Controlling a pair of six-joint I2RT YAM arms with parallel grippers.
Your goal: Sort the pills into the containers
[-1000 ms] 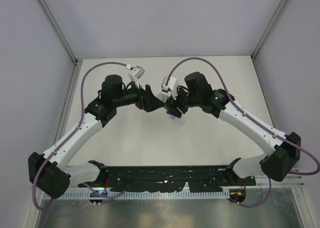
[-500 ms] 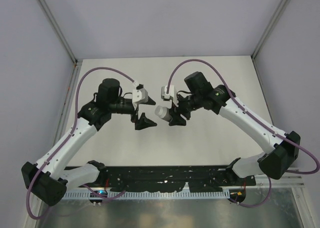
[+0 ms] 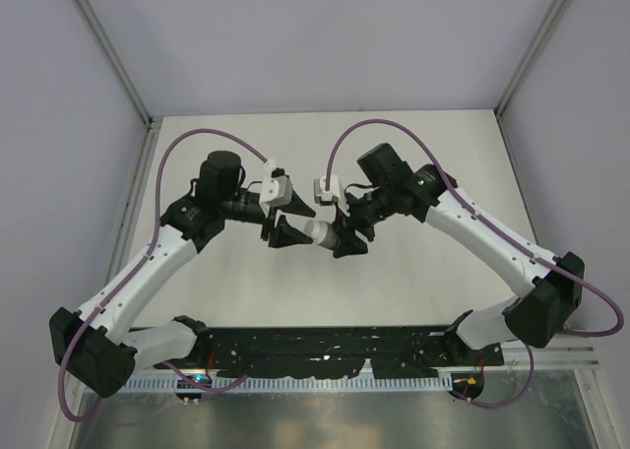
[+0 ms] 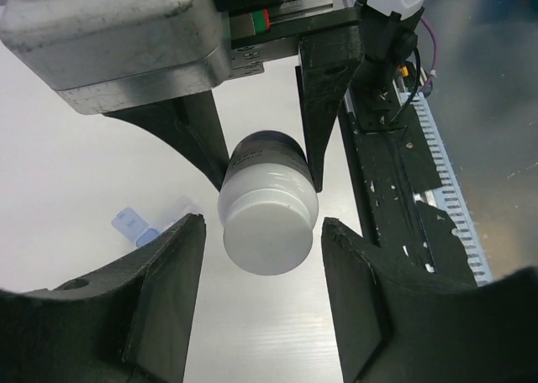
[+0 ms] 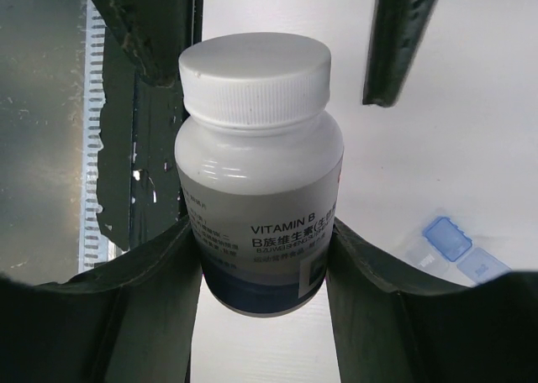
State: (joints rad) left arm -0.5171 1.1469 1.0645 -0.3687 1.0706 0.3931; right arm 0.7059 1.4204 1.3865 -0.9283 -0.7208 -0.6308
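Now your left claw [image 4: 262,225] is back around the white cap [image 4: 269,236], grip uncertain, of the round labelled plastic bottle [image 5: 256,173] clamped in your right claw [image 5: 262,232]: unscrewing likely resumes.

Top cam sat high over the near edge, looking down on the whole table [image 3: 433,144] from far off. The left wrist cam stared straight at the white cap [image 4: 271,232] of the vitamin bottle [image 5: 261,190] from point-blank. The right wrist cam looked back the opposite way, just as close. All three shared that bottle, and both wrist views also caught the blue-lidded pill case [image 5: 445,238].
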